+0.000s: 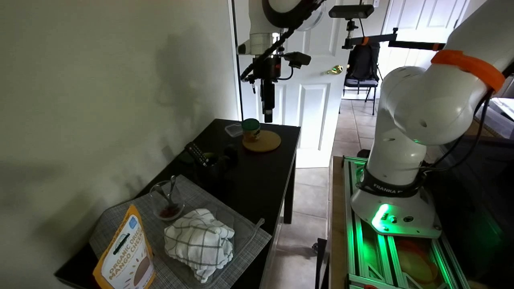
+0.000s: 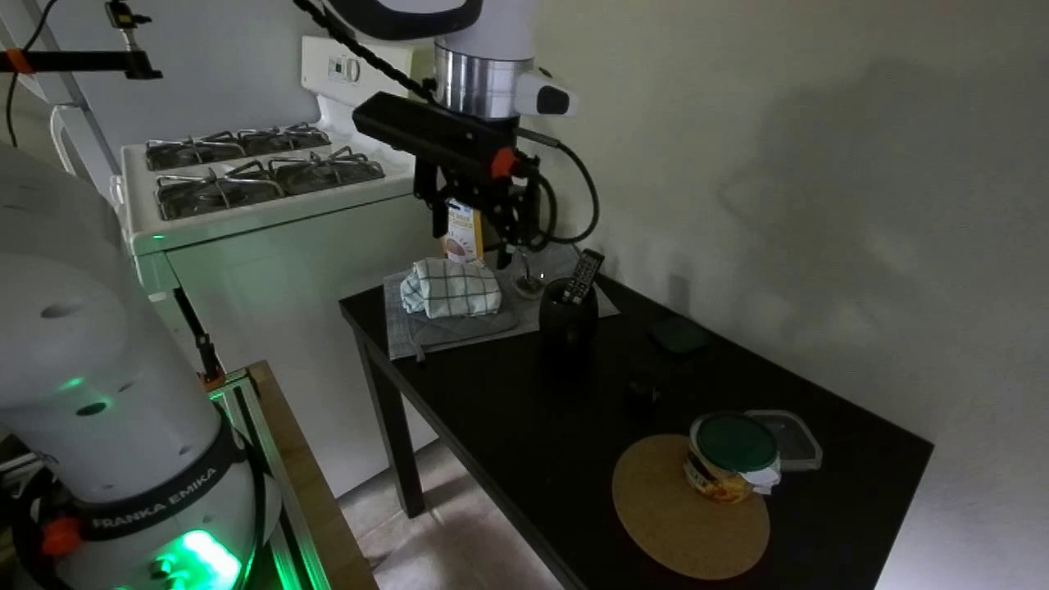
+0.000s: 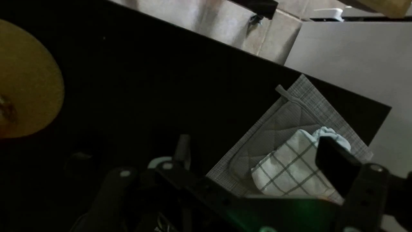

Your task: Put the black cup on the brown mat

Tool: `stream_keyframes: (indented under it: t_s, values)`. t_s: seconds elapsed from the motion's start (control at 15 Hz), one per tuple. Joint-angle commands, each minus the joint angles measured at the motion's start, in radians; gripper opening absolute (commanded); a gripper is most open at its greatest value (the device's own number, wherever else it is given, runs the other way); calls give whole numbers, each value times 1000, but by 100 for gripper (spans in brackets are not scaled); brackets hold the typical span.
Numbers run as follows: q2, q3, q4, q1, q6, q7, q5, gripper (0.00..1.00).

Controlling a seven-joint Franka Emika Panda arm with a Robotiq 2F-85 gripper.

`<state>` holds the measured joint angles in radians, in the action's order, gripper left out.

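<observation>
A: Quick, pls: gripper (image 2: 472,250) status?

B: Fingers (image 3: 183,148) spread wide apart, aimed down, up above the dark table (image 2: 508,410).

A: & the black cup (image 2: 642,393)?

B: Small, v. dark, detail lost. Below gripper, out past one finger. Brown mat (image 2: 688,524) lies farther out, same dir.: round, flat, fine-grained, cork-like. Cup's nr the mat but apart from it.

A: Anything w/ lettering?

B: Pouch (image 1: 128,257), orange + wht, below gripper, opp. side from mat: "ORGANIC DRIED MANGO", end of next word unclear. Base band (image 2: 160,501), lower than gripper & off to its side: "FRANKA EMIKA".

A: Green-lidded tub (image 2: 736,447)?

B: Mat side of gripper, standing on mat nr its edge; printed label, too blurry to read. Clear plastic tray (image 2: 795,442) just beside.

A: In view betw. the fingers?

B: Wrist view, seen below thru the gap: checked cloth (image 3: 289,164), wht w/ dk grid, rumpled, on quilted gray pot holder (image 3: 270,138) w/ a loop; both over woven gray placemat (image 3: 307,91).

A: Nearer the cup?

B: Below gripper, betw. cloth & cup: rounded blk holder (image 2: 565,319), remote (image 2: 583,274) w/ rows of buttons leaning in it. Stove (image 2: 287,270), wht w/ dk metal grates, out beyond gripper on pouch side.
</observation>
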<state>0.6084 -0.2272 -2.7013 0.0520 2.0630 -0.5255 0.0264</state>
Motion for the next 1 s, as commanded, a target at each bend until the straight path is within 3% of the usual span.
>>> stream_keyframes:
  t_s: [0.0, 0.07, 0.67, 0.93]
  values:
    - [-52, -17, 63, 1, -15, -172, -81, 100]
    - [-28, 3, 30, -12, -2, -97, -40, 100]
    - [-50, 2, 58, -14, -2, -168, -60, 100]
    - [-275, -15, 160, 15, -16, -216, -14, 100]
